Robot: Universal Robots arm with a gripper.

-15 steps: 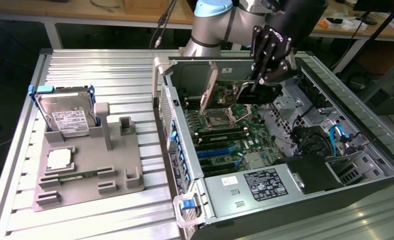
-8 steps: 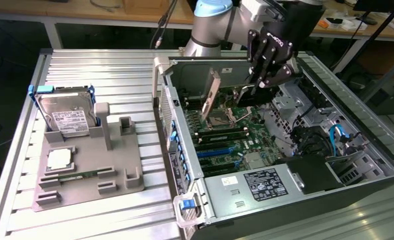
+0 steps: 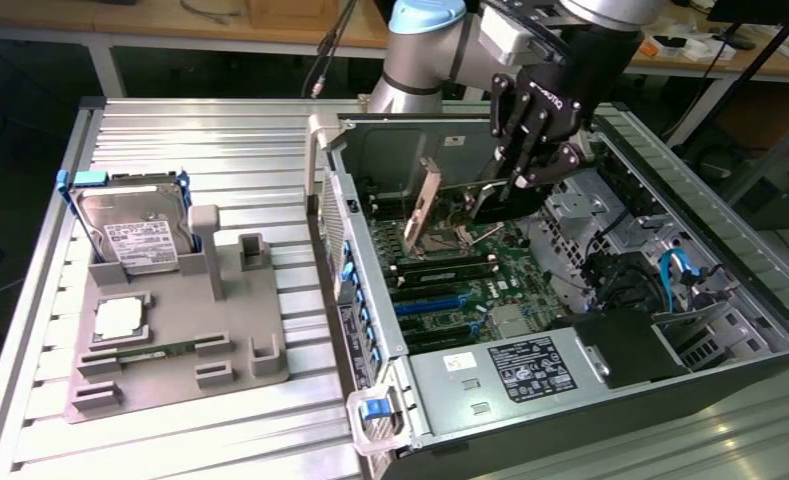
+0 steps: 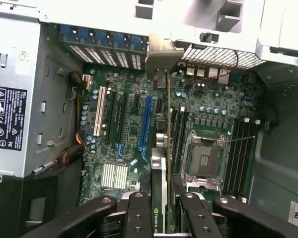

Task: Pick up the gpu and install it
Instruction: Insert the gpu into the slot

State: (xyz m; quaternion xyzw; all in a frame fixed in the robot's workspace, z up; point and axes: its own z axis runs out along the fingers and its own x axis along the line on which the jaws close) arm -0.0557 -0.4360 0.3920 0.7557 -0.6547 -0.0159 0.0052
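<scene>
As the arm reached down into the open computer case (image 3: 367,215) at the upper right of the exterior frame, the gripper (image 3: 534,175) had the gpu (image 3: 432,200) pinched edge-on, jaws pressed against either face of the card! From the wrist view the gripper (image 4: 164,201) looked straight along the gpu (image 4: 158,196), with the silver bracket at its far end against the vented rear wall and the motherboard (image 4: 124,148) spread out beneath. The card hung just beside the long blue slot (image 4: 147,124) and near the processor socket (image 4: 204,159). Which slot it stood over could not be told, nor whether its lower edge touched the board. In the exterior view it looked a touch tilted, bracket leaning. Seating it well, by my reckoning, called for squaring the card upright, keeping its edge parallel to the slot, tucking the bracket into the rear opening, and pressing straight down with no twist. Any skew risked jamming the connector or scraping the socket lever. Over at the left of that frame the hard drive (image 3: 134,235) sat in its grey fixture (image 3: 241,330), well apart.
</scene>
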